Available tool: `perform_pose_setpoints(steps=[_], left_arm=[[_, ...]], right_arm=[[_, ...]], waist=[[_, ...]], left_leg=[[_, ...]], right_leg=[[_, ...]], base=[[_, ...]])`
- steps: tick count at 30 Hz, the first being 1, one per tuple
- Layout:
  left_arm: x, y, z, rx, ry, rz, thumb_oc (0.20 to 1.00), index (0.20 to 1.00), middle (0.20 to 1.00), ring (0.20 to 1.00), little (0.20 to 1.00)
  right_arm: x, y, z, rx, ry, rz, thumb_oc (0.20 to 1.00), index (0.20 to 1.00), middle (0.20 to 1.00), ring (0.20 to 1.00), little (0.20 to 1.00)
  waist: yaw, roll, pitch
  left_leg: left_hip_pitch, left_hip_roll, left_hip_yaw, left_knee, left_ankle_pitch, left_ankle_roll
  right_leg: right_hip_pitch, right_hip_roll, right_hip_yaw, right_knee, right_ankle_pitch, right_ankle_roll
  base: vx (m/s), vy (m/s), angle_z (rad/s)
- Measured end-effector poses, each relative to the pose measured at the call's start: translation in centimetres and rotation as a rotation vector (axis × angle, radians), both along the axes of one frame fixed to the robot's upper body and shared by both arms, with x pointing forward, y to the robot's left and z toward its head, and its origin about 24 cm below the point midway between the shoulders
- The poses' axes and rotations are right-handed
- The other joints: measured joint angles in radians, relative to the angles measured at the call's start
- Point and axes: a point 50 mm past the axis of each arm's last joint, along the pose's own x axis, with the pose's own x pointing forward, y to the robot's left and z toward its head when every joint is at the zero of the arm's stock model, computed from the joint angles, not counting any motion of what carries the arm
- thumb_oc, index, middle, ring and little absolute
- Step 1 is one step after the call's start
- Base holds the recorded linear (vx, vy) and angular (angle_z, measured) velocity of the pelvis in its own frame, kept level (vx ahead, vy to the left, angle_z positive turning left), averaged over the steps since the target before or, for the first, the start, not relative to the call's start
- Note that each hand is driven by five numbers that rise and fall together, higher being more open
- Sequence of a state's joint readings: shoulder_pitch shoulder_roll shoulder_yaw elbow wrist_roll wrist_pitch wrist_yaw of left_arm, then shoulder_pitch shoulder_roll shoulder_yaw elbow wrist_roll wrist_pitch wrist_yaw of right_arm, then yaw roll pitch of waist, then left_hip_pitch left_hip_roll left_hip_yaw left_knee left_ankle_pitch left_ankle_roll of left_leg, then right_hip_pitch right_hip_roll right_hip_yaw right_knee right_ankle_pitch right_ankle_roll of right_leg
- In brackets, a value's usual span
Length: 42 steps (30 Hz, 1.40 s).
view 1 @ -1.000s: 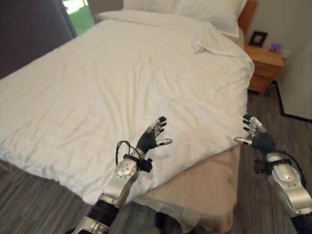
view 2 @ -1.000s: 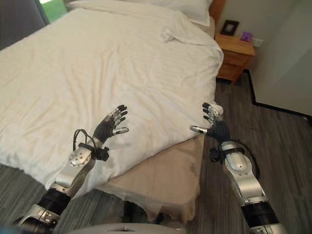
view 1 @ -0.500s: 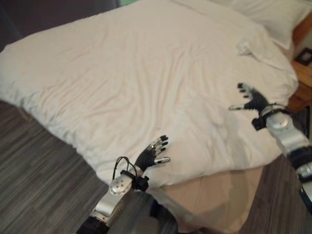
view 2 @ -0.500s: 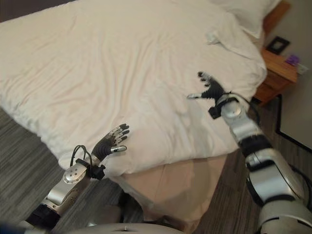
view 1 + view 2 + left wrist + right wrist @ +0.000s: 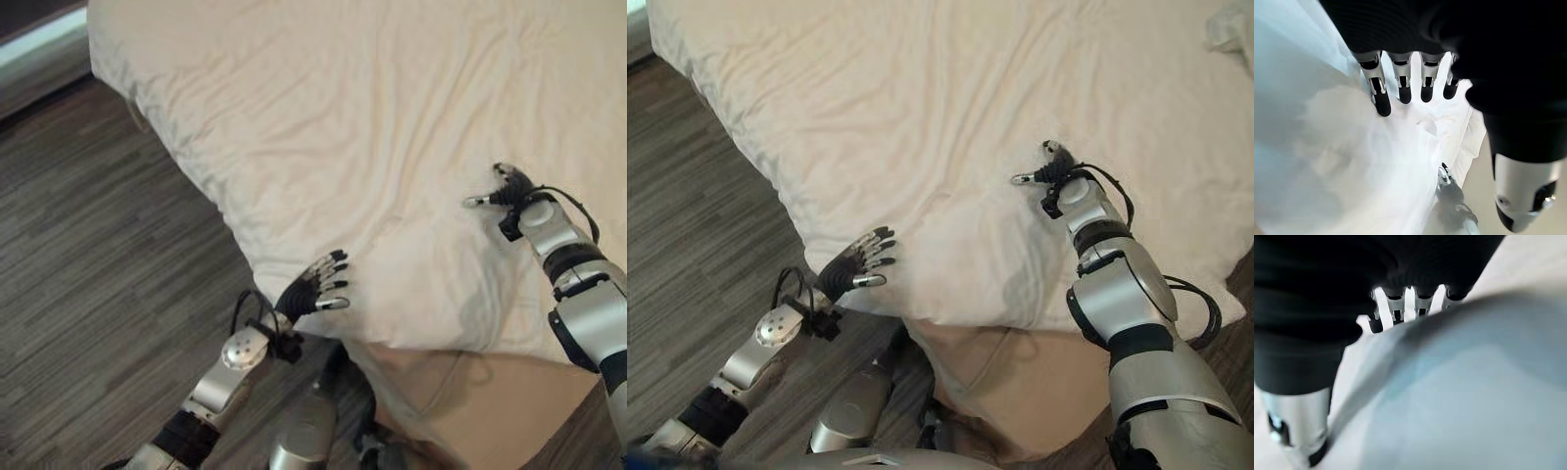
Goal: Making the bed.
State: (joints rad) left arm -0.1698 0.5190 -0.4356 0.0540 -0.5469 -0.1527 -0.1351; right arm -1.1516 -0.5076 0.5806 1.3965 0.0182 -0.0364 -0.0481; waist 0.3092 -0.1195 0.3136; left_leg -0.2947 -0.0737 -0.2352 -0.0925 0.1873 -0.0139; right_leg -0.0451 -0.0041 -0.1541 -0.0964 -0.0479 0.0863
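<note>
At the near corner of the bed, the white duvet (image 5: 392, 127) lies spread across most of the mattress, wrinkled but broadly flat, its near edge stopping short of the corner so that a wedge of the tan fitted sheet (image 5: 470, 392) shows beneath it. To the left lies dark wood-plank floor (image 5: 88, 235). The left hand (image 5: 315, 292) hovers at the near-left edge of the duvet, fingers straight and fanned, thumb held apart, grasping nothing; its wrist view shows the dark fingertips (image 5: 1383, 104) right at the white cloth, though whether they press it or sit just above it cannot be told. That flat, released posture suits smoothing or patting the edge down, not pulling it. The right hand (image 5: 1046, 172) reaches farther in, well apart from the left, resting on the duvet right of the corner; its thumb sticks out to the side, but the fingers are lost against a rise of cloth in its wrist view, though the hand is open and not gripping the fabric. By my reading, the arms are set wide so the cover can be worked from two points at once, flattening the creases that fan out between them. The job looks well along, with the uncovered corner and the exposed sheet the part left to tidy.
</note>
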Motion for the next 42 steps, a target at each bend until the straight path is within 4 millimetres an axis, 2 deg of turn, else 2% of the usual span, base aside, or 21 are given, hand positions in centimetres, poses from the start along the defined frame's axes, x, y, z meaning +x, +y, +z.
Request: perform_pose_setpoints(steps=[4,5,6,12,14,15,16,18,19,20,21,22,23,24,25,26,28,29,30,32,42], left_arm=[[0.2,0.2,0.2,-0.006,-0.008,0.028,1.000,1.000,1.000,1.000,1.000],[0.3,0.4,0.3,-0.007,-0.011,0.036,1.000,1.000,1.000,1.000,1.000],[0.4,0.6,0.3,-0.007,-0.013,0.046,1.000,1.000,1.000,1.000,1.000],[0.6,1.3,0.7,-0.009,-0.027,0.089,1.000,1.000,1.000,1.000,1.000],[0.4,1.9,0.4,0.001,-0.021,0.124,1.000,1.000,1.000,1.000,1.000],[0.2,2.0,0.3,-0.013,-0.022,0.137,1.000,1.000,1.000,1.000,1.000],[-0.4,3.2,-0.3,-0.026,-0.005,0.203,1.000,1.000,1.000,1.000,1.000],[-1.1,4.8,-0.9,-0.008,0.010,0.270,1.000,1.000,1.000,1.000,1.000],[-1.2,5.0,-0.5,0.013,-0.007,0.265,1.000,1.000,1.000,1.000,1.000],[-1.7,5.8,-0.7,0.015,0.001,0.298,1.000,1.000,1.000,1.000,1.000],[-1.4,5.3,-0.9,0.025,0.008,0.276,1.000,1.000,1.000,1.000,1.000],[-1.1,5.3,-0.5,0.038,-0.010,0.274,1.000,1.000,1.000,1.000,1.000],[-1.1,5.5,-0.5,0.049,-0.014,0.282,1.000,1.000,1.000,1.000,1.000],[-1.0,6.0,-0.8,0.069,-0.004,0.297,1.000,1.000,1.000,1.000,1.000],[-0.7,6.1,-1.3,0.076,0.019,0.306,1.000,1.000,1.000,1.000,1.000],[-0.7,5.7,-1.6,0.074,0.028,0.295,1.000,1.000,1.000,1.000,1.000],[-0.8,5.1,-2.1,0.082,0.047,0.267,1.000,1.000,1.000,1.000,1.000],[-1.5,4.9,-3.0,0.087,0.080,0.248,1.000,1.000,1.000,1.000,1.000],[-1.8,4.9,-3.3,0.091,0.095,0.241,1.000,1.000,1.000,1.000,1.000],[-2.0,5.1,-3.4,0.098,0.101,0.238,1.000,1.000,1.000,1.000,1.000],[-1.1,4.7,-2.8,0.097,0.075,0.223,1.000,1.000,1.000,1.000,1.000]], right_arm=[[-0.7,-1.8,-0.7,-0.059,0.002,-0.044,1.000,1.000,1.000,1.000,1.000],[-0.9,-2.0,-0.8,-0.063,0.003,-0.046,0.476,0.476,0.476,0.476,0.476],[-1.2,-2.5,-1.3,-0.069,0.013,-0.052,0.200,0.200,0.200,0.200,0.200],[-1.6,-3.8,-0.4,-0.114,-0.022,-0.050,0.200,0.200,0.200,0.200,0.200],[-2.0,-2.0,-0.6,-0.101,-0.102,0.087,0.200,0.200,0.200,0.200,0.200],[-3.2,-0.7,-1.1,-0.070,-0.135,0.170,0.200,0.200,0.200,0.200,0.200],[-7.3,2.2,-2.8,-0.025,-0.177,0.371,0.200,0.200,0.200,0.200,0.200],[-12.4,2.4,-6.5,0.050,-0.078,0.457,0.200,0.200,0.200,0.200,0.200],[-18.7,-0.6,-10.3,0.145,0.054,0.346,0.200,0.200,0.200,0.200,0.200],[-23.2,-2.9,-14.3,0.199,0.231,0.206,0.200,0.200,0.200,0.200,0.200],[-29.3,-4.7,-18.8,0.268,0.443,0.025,0.200,0.200,0.200,0.200,0.200],[-36.2,-3.8,-22.7,0.357,0.664,-0.106,0.200,0.200,0.200,0.200,0.200],[-41.2,-0.9,-25.3,0.479,0.789,-0.186,0.200,0.200,0.200,0.200,0.200],[-41.7,1.7,-27.1,0.578,0.791,-0.238,0.200,0.200,0.200,0.200,0.200],[-40.3,4.5,-29.6,0.656,0.836,-0.276,0.200,0.200,0.200,0.200,0.200],[-38.7,6.1,-30.9,0.687,0.881,-0.279,0.200,0.200,0.200,0.200,0.200],[-37.0,6.2,-31.5,0.655,0.943,-0.249,0.200,0.200,0.200,0.200,0.200],[-36.8,5.0,-31.6,0.614,0.973,-0.267,0.909,0.909,0.909,0.909,0.909],[-37.1,4.3,-31.6,0.599,0.989,-0.285,1.000,1.000,1.000,1.000,1.000],[-37.4,3.2,-31.5,0.581,1.000,-0.314,1.000,1.000,1.000,1.000,1.000],[-37.3,-0.6,-30.7,0.687,0.909,-0.561,1.000,1.000,1.000,1.000,1.000]], waist=[[-0.003,0.005,0.003],[-0.003,0.005,0.002],[-0.004,0.006,0.003],[-0.011,0.014,0.000],[-0.036,0.013,0.000],[-0.067,0.011,0.000],[-0.118,-0.003,-0.001],[-0.160,-0.028,-0.001],[-0.176,-0.032,-0.003],[-0.200,-0.053,-0.012],[-0.250,-0.070,-0.026],[-0.267,-0.087,-0.037],[-0.282,-0.099,-0.049],[-0.293,-0.118,-0.067],[-0.302,-0.132,-0.089],[-0.291,-0.134,-0.097],[-0.269,-0.119,-0.105],[-0.252,-0.092,-0.108],[-0.245,-0.081,-0.111],[-0.244,-0.061,-0.108],[-0.255,-0.023,-0.088]], left_leg=[[-0.003,-0.015,-0.024,0.000,0.002,0.003],[-0.003,-0.016,-0.026,0.000,0.002,0.002],[-0.003,-0.019,-0.026,0.000,0.002,0.002],[0.000,-0.021,-0.021,0.000,0.001,0.002],[0.003,-0.019,-0.015,0.000,0.002,0.002],[0.006,-0.016,0.003,0.001,0.001,0.002],[0.022,-0.016,0.013,0.001,0.002,0.003],[0.038,-0.014,0.046,0.001,-0.005,-0.003],[0.042,-0.015,0.053,0.001,-0.012,-0.007],[0.057,-0.014,0.057,0.000,-0.020,-0.005],[0.059,-0.010,0.063,0.000,-0.033,0.003],[0.059,-0.004,0.064,0.000,-0.033,0.003],[0.059,-0.001,0.060,0.000,-0.033,0.004],[0.063,0.004,0.063,0.000,-0.033,0.004],[0.065,0.008,0.069,0.000,-0.033,0.003],[0.066,0.008,0.066,0.000,-0.033,0.003],[0.061,0.003,0.067,0.000,-0.033,0.003],[0.054,-0.005,0.068,0.000,-0.033,0.004],[0.055,-0.007,0.069,0.000,-0.033,0.004],[0.058,-0.010,0.072,0.000,-0.033,0.004],[0.068,-0.001,0.113,0.000,-0.033,0.004]], right_leg=[[0.001,-0.009,-0.012,0.000,-0.002,0.002],[0.003,-0.011,-0.015,0.000,-0.004,0.005],[0.001,-0.013,-0.015,0.000,-0.007,0.010],[0.001,-0.017,-0.007,0.008,-0.008,0.011],[-0.004,-0.019,0.010,0.024,-0.009,0.013],[-0.007,-0.020,0.029,0.033,-0.013,0.018],[-0.006,-0.024,0.048,0.051,-0.017,0.024],[0.003,-0.029,0.074,0.050,-0.017,0.025],[0.012,-0.031,0.081,0.046,-0.016,0.024],[0.026,-0.031,0.084,0.039,-0.016,0.023],[0.034,-0.029,0.085,0.026,-0.016,0.023],[0.032,-0.025,0.084,0.029,-0.018,0.020],[0.031,-0.021,0.084,0.031,-0.021,0.015],[0.033,-0.017,0.090,0.031,-0.021,0.015],[0.030,-0.014,0.102,0.033,-0.021,0.015],[0.027,-0.015,0.100,0.043,-0.029,0.021],[0.019,-0.020,0.103,0.048,-0.032,0.024],[0.012,-0.029,0.100,0.054,-0.031,0.021],[0.010,-0.031,0.104,0.062,-0.031,0.021],[0.008,-0.035,0.112,0.071,-0.031,0.022],[0.013,-0.032,0.157,0.062,-0.024,0.022]], base=[[-0.02,0.024,0.12],[-0.01,0.034,0.17],[0.00,0.022,0.10],[-0.01,0.035,-0.01],[-0.01,0.027,-0.10],[-0.01,0.036,-0.21],[0.02,0.033,-0.33],[0.04,0.033,-0.40],[0.04,0.032,-0.32],[0.04,0.020,-0.12],[0.03,0.015,-0.12],[0.00,0.000,0.00],[0.01,0.022,-0.11],[0.00,0.025,-0.17],[0.00,0.032,-0.09],[0.00,0.000,0.00],[-0.01,0.046,0.09],[-0.03,0.056,0.12],[-0.03,0.045,0.11],[-0.02,0.032,-0.04],[-0.02,0.013,-0.13]])
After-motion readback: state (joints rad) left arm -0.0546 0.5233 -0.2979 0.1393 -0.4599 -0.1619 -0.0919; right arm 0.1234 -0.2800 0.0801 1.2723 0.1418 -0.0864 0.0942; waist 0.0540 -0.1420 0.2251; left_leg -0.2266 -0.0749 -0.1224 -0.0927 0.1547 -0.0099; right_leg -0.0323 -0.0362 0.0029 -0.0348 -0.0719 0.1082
